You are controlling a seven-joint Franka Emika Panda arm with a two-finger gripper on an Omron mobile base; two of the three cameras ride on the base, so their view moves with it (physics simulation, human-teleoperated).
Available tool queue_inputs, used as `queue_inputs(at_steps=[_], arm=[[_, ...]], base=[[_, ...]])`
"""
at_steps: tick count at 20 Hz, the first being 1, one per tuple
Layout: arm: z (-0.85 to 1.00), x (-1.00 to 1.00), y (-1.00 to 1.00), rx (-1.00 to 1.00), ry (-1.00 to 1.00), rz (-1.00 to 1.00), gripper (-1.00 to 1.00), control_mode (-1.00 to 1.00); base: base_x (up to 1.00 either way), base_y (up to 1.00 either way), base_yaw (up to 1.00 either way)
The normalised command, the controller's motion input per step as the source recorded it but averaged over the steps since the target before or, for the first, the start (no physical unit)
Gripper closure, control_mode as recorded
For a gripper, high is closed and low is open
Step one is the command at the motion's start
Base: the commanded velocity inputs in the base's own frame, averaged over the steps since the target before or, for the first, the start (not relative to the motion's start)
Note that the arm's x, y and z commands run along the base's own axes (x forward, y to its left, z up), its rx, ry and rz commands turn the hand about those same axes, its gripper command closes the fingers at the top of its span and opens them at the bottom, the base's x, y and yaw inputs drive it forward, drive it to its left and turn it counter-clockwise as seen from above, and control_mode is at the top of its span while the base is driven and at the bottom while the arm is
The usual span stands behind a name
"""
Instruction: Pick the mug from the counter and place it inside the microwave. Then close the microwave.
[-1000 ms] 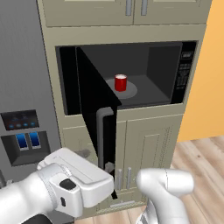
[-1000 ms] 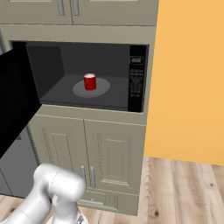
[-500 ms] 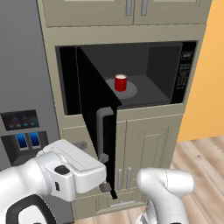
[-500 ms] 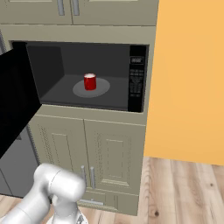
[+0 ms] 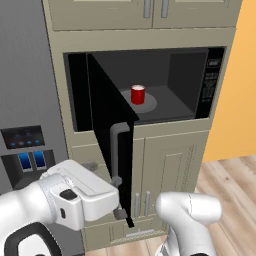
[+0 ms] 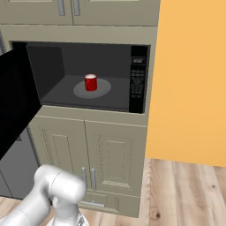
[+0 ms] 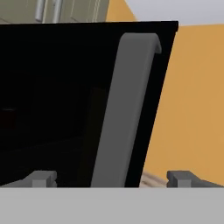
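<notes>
Left base view: the mug (image 5: 138,94) is seen standing on the turntable inside the microwave (image 5: 210,80), so only the closing remains. The gripper (image 7: 111,177), fingers spread and grasping nothing, has hardly moved from beside the door handle (image 7: 124,109) since a second ago

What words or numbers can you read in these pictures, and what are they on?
Nothing here can be read.
Microwave button panel: small pale marks on the buttons, too blurred to read.
Fridge dispenser panel: faint blue marks and two blue squares, no letters that can be made out.
Red mug: plain, no writing.
Cabinet doors and orange wall: no signs or labels.
</notes>
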Motion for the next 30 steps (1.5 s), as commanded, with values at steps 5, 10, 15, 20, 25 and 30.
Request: queue_inputs(at_steps=[5, 10, 15, 20, 25, 30], arm=[[0.0, 0.29, 0.0, 0.0, 0.0, 0.0, -1.0, -1.0], [0.0, 0.11, -0.02, 0.0, 0.0, 0.0, -1.0, -1.0], [0.0, 0.0, -0.22, 0.0, 0.0, 0.0, -1.0, -1.0], [0.0, -0.01, -0.29, 0.0, 0.0, 0.0, -1.0, -1.0], [0.0, 0.0, -0.36, 0.0, 0.0, 0.0, -1.0, -1.0], [0.01, 0.05, -0.45, 0.0, 0.0, 0.0, -1.0, -1.0]], base=[[0.0, 0.0, 0.0], [0.0, 0.0, 0.0], [0.0, 0.0, 0.0], [0.0, 0.0, 0.0], [0.0, 0.0, 0.0], [0.0, 0.0, 0.0]])
